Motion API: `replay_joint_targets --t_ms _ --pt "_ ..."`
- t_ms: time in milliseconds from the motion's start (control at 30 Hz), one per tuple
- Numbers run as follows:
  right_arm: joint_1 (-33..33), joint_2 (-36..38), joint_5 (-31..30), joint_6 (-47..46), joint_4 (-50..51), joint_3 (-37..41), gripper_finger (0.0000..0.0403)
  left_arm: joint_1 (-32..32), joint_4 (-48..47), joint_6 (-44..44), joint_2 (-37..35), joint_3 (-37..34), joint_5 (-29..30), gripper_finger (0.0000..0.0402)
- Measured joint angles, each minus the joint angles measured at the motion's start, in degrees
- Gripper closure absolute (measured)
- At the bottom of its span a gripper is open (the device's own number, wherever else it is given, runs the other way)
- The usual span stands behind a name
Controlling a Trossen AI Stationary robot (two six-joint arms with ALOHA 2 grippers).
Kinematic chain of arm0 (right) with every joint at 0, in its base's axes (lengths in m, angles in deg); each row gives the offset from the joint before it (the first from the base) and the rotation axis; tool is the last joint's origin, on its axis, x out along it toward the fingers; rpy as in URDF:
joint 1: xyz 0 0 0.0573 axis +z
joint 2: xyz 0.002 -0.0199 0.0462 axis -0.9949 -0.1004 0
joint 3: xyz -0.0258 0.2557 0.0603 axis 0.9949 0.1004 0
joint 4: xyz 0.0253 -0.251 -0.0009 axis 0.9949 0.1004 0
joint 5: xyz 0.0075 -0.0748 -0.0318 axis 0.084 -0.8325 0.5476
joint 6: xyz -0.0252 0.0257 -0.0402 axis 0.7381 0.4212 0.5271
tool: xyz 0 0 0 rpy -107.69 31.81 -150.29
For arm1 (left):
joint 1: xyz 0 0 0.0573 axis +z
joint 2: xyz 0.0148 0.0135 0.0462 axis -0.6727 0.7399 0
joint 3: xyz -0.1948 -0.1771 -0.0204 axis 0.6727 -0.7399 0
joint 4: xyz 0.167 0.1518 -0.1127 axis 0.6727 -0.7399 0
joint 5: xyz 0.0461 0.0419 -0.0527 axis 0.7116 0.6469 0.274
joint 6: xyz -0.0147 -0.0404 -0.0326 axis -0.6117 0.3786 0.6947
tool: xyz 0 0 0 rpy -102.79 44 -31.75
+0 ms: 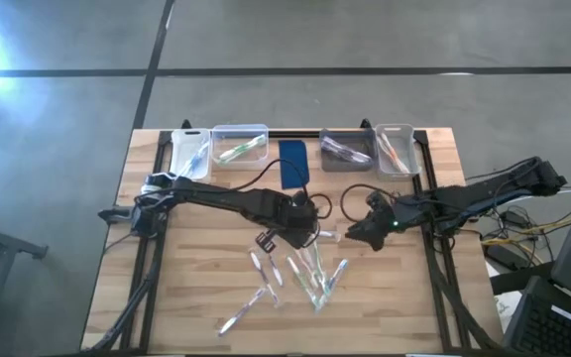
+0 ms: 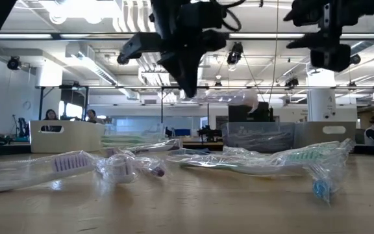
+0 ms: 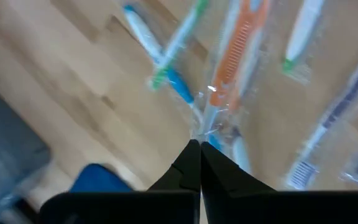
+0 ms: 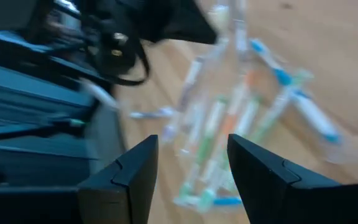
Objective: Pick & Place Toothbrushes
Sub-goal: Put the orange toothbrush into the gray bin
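Several wrapped toothbrushes (image 1: 300,276) lie loose on the wooden table's near middle, also seen in the low view (image 2: 265,159). My left gripper (image 1: 305,235) (image 3: 199,146) hangs above them, shut on the clear wrapper of an orange-handled toothbrush (image 3: 238,56), which shows raised off the table in the low view (image 2: 229,97). My right gripper (image 1: 353,235) (image 4: 188,168) stands open in the air just right of the left one, above the pile's right side, with nothing between its fingers. My left gripper pinches the clear wrapper's end (image 3: 207,127) of the orange-handled toothbrush between its two shut fingertips. The fingers come from above, slanting steeply down. The wrapped toothbrush is lifted clear of the table and reaches out sideways from the fingertips (image 2: 236,97).
Along the far edge stand a white bin (image 1: 191,151), a clear bin (image 1: 241,144), a grey bin (image 1: 346,149) and another clear bin (image 1: 395,149), each with toothbrushes inside. A dark blue pad (image 1: 293,164) lies between them. Bare wood shows at the near left.
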Motion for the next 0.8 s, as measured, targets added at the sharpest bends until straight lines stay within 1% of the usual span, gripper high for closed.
replay_joint_targets --t_ms 67,133,300,467,533,700,800 --pt "0.00 0.24 0.90 -0.28 -9.01 4.18 0.0213 -0.15 0.58 -0.73 0.00 1.21 1.28 0.0401" --pt "-0.01 0.28 1.44 -0.80 -15.39 7.83 0.0211 -0.27 1.19 -1.75 0.00 2.62 1.90 0.0401" --pt "-0.02 0.23 1.87 -4.73 -24.64 14.72 0.0206 -0.52 2.06 -3.35 0.00 6.95 2.08 0.0401" --pt "-0.02 0.14 1.85 -5.01 -37.86 19.17 0.0210 -0.59 5.93 -6.78 0.00 10.50 4.94 0.0401" --pt "-0.02 0.16 1.85 -5.97 -39.57 20.04 0.0212 -0.57 9.26 -8.44 0.00 11.18 6.05 0.0401" --pt "-0.02 0.10 2.43 -6.65 -39.49 20.37 0.0211 -0.57 16.73 -13.63 0.00 11.53 8.03 0.0401" --pt "-0.02 0.10 3.30 -6.18 -39.45 19.52 0.0205 -0.57 18.58 -15.77 0.00 11.52 8.12 0.0401"
